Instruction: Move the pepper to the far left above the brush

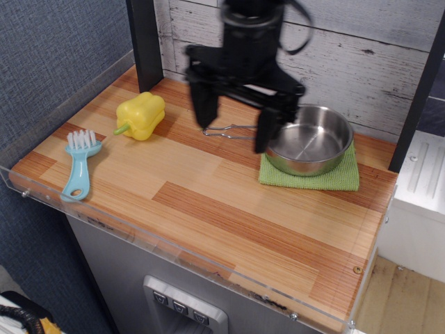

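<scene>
The yellow pepper (142,115) lies on its side on the wooden counter at the back left, green stem pointing front-left. The light-blue brush (78,165) lies in front of it near the left front edge, white bristles toward the pepper. My black gripper (235,129) hangs over the middle of the counter, to the right of the pepper and above the pan's handle. Its two fingers (204,104) are spread wide apart, and it holds nothing.
A steel pan (307,139) sits on a green cloth (311,177) at the back right, its wire handle pointing left. A clear plastic rim (174,243) runs along the counter's front and right edges. A dark post (144,42) stands behind the pepper.
</scene>
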Controlling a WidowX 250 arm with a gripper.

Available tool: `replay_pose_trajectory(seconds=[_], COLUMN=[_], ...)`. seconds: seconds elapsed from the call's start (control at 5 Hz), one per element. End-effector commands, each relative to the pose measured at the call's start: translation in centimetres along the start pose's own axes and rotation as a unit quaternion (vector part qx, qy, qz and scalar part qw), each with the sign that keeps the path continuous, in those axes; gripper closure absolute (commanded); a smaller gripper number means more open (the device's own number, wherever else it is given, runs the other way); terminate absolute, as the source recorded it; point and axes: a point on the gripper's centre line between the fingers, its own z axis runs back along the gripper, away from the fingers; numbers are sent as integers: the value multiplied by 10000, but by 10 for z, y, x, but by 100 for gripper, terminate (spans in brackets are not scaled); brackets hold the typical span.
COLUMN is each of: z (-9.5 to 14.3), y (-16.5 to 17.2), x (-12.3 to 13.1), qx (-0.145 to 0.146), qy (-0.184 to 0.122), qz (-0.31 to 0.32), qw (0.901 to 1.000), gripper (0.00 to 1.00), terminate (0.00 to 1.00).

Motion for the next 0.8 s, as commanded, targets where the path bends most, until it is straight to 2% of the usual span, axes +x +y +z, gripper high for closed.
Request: replay_pose_trajectory(seconds=[0.0,0.2,0.6], z=[-8,-24,-24], y=[8,7,7], x=[-13,-11,-11], qx=[-126,-289,-289], qy=[147,314,314], qz=[120,-109,-109], qw=[9997,9990,9990], gripper=[0,0,0], terminate=[0,0,0])
